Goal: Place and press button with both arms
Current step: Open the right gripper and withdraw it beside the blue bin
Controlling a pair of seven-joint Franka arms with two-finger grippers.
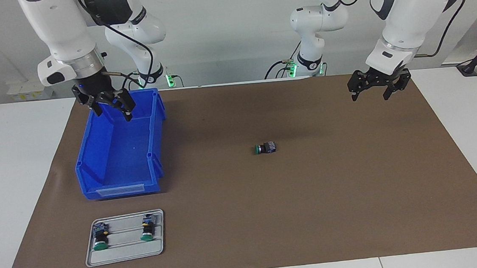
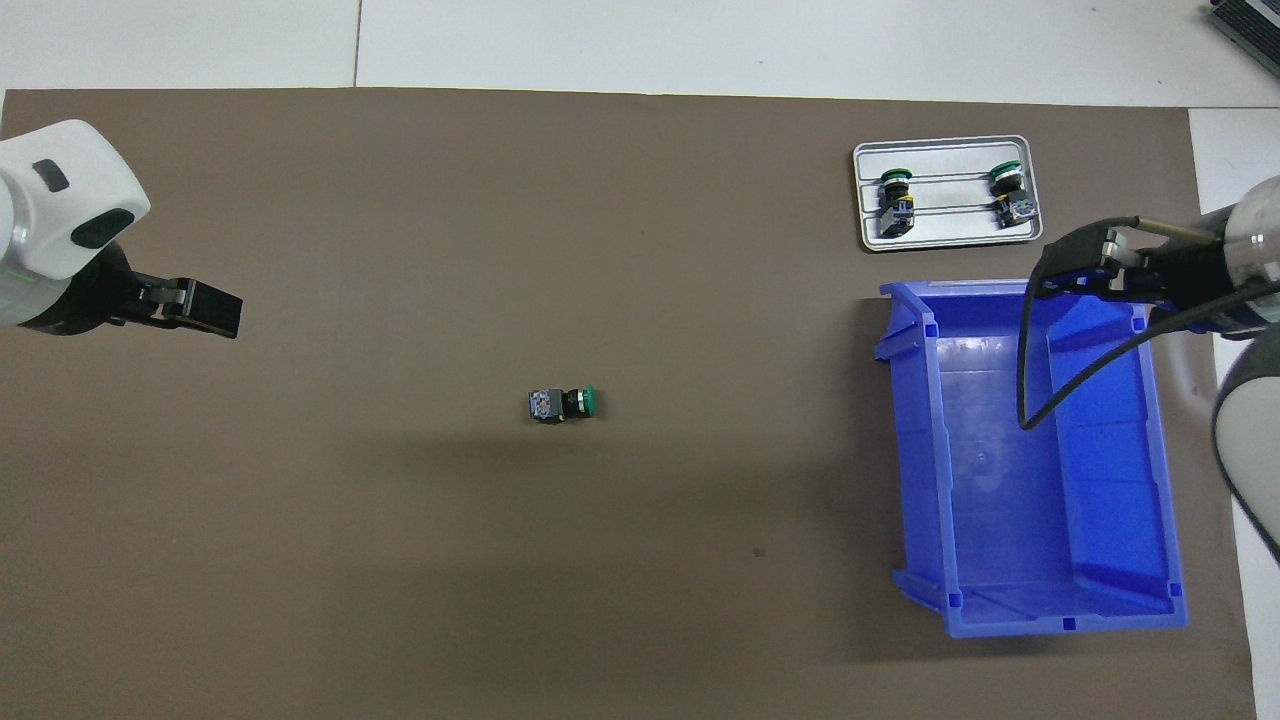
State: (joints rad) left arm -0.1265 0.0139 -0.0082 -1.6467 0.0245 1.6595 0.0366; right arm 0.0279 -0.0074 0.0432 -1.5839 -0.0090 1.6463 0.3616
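One button [image 1: 265, 148] [image 2: 563, 403], green cap on a black body, lies on its side in the middle of the brown mat, apart from both grippers. My right gripper [image 1: 113, 112] [image 2: 1060, 272] hangs open and empty over the blue bin's [image 1: 117, 190] [image 2: 905, 450] end farther from the robots. Above the mat at the left arm's end of the table, my left gripper [image 1: 370, 96] [image 2: 225, 312] is open too, with nothing in it. That arm waits.
A grey tray [image 1: 124, 253] [image 2: 945, 235] lies farther from the robots than the bin, with two more green-capped buttons [image 1: 100, 236] [image 1: 148, 228] on it. The bin holds nothing. White tabletop borders the mat.
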